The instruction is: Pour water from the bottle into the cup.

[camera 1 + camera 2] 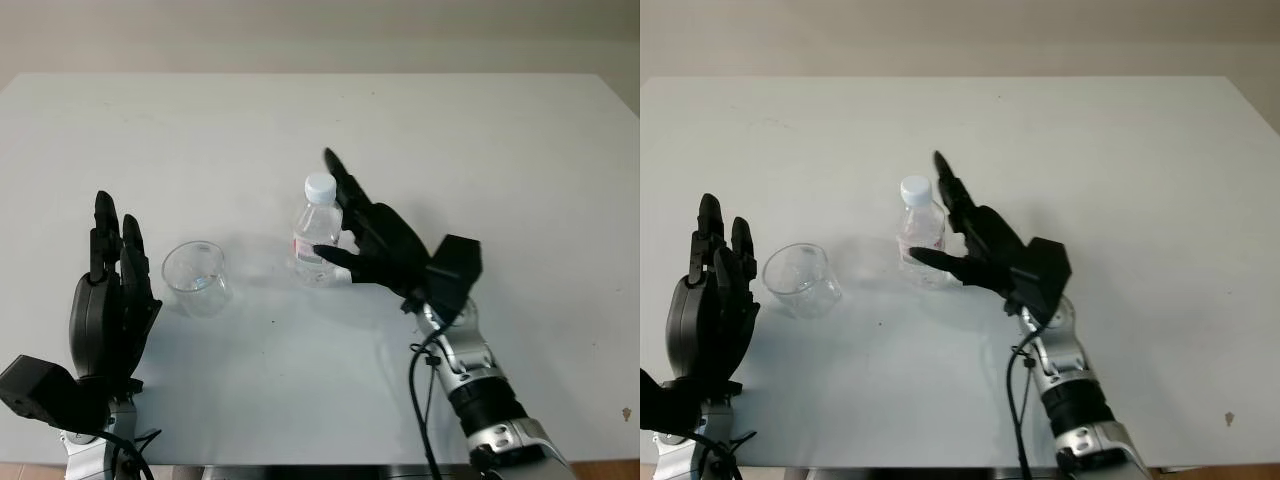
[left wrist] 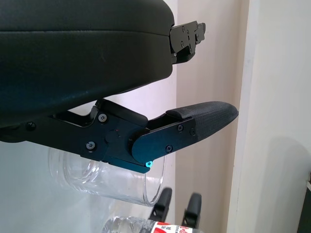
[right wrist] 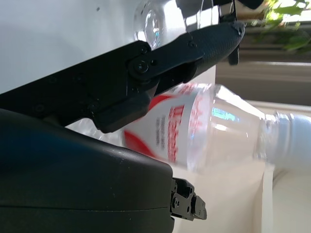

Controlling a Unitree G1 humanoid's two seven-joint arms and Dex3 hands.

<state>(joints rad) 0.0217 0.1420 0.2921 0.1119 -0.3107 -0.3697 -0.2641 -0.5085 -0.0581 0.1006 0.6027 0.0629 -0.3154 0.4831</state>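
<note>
Nearest the robot, the left hand (image 1: 108,310) is raised at the near-left of the tabletop (image 1: 480,140), open and holding nothing, just left of the cup (image 1: 196,277). The cup is a clear, empty-looking tumbler standing upright, left of the bottle (image 1: 317,234) with a bare strip of tabletop between the 2.

The bottle is the landmark here: a small clear plastic one with a white cap still on and a red-and-white label, upright near the middle of the tabletop, so its long axis runs vertical. The right hand (image 1: 365,232) sits directly right of it, open and not yet closed. 1 finger reaches up behind the cap side, and another crosses in front of the bottle's lower body, so the bottle stands between the fingers. In the right wrist view the label lies right against the palm side of the hand (image 3: 146,87), but whether anything actually touches cannot be told.

The right hand is plainly the nearer one. My judgement is that the next move is a simple closing of its fingers around the bottle's middle, with little further reach toward the left. The cap looks like a problem for pouring later.
</note>
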